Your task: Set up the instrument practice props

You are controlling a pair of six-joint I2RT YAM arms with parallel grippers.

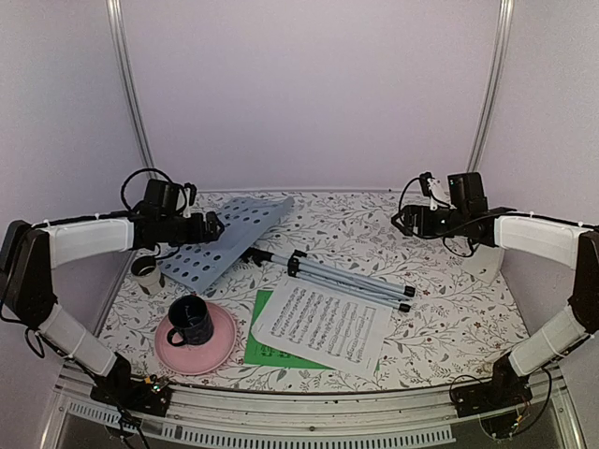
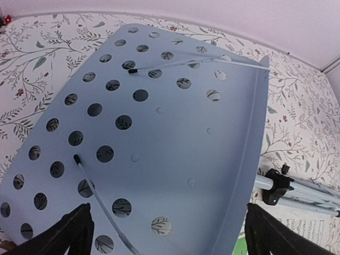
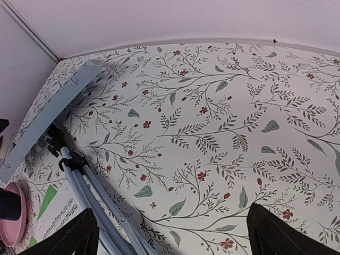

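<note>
Top view overlooks table [image 1: 440, 309]; wrist views close, sharing stand [image 2: 175, 138].

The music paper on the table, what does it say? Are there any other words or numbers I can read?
White sheet of music: rows of printed notes, too small to read.
Green sheet of music: a few dark marks near its edge, too blurred to read.
No readable words, numbers or signs show anywhere else.
</note>
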